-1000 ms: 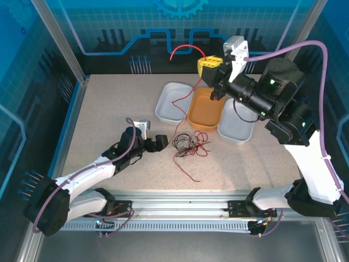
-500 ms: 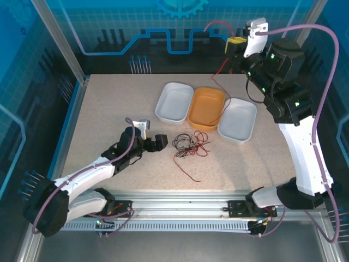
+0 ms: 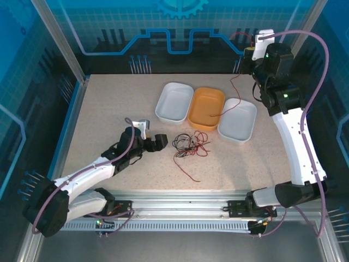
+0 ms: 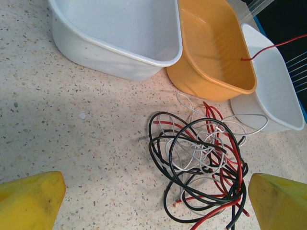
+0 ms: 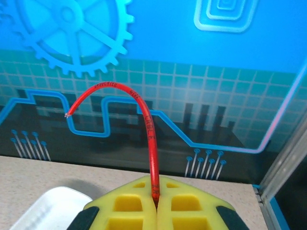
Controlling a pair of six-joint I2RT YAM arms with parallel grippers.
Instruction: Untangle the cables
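The cables (image 3: 190,143) lie as a fist-sized tangle of thin red, black and white wires on the table, in front of the trays. My left gripper (image 3: 161,141) hovers above the table just left of the tangle, open, its yellow fingertips (image 4: 29,201) clear of the cables (image 4: 201,163). High at the back right, my right gripper (image 3: 248,52) is shut on one red wire (image 3: 233,90). That wire hangs down and its free end lies in the orange tray (image 3: 203,123). In the right wrist view the red wire (image 5: 144,115) arcs up out of the shut right gripper (image 5: 157,203).
Three trays stand side by side behind the tangle: a white tray (image 3: 163,112), the orange tray (image 4: 192,72) and another white tray (image 3: 240,131). Blue enclosure walls (image 3: 109,33) ring the table on three sides.
My right arm has swung down and to the back right with the red wire, drawing it out of the tangle; its lower end now rests in the orange tray. The left arm stayed still.
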